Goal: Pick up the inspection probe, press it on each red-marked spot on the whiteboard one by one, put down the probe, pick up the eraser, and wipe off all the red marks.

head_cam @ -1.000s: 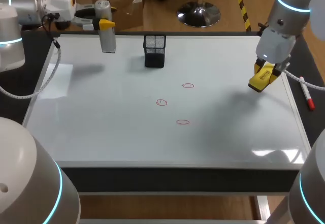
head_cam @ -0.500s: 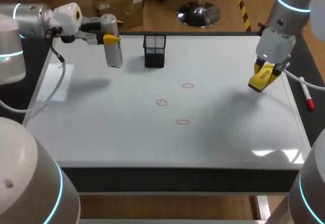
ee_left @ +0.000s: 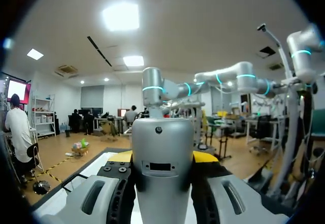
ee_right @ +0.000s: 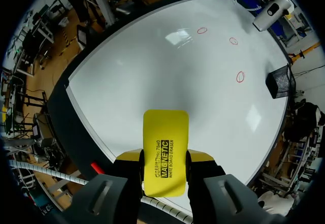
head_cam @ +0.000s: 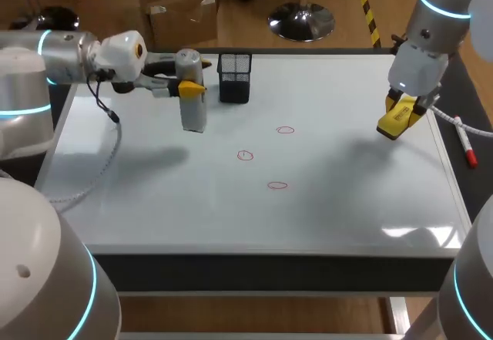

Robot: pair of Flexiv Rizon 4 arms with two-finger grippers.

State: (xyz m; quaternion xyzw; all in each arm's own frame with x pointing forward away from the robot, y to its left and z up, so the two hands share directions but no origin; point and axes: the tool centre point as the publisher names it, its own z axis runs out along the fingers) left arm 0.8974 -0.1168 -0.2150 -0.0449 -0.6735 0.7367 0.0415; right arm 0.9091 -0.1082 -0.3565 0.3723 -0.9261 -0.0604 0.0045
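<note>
Head view: my left gripper [head_cam: 187, 88] is clamped on the grey inspection probe [head_cam: 192, 114], both fingers squeezing it from two sides. The probe hangs upright over the whiteboard [head_cam: 154, 201], just beside the black mesh cup [head_cam: 234, 76]. Three red marks [head_cam: 245, 155] sit near the board's middle, apart from the probe. My right gripper [head_cam: 396, 121] grips the yellow eraser [ee_right: 165, 150] over the board's right edge.
</note>
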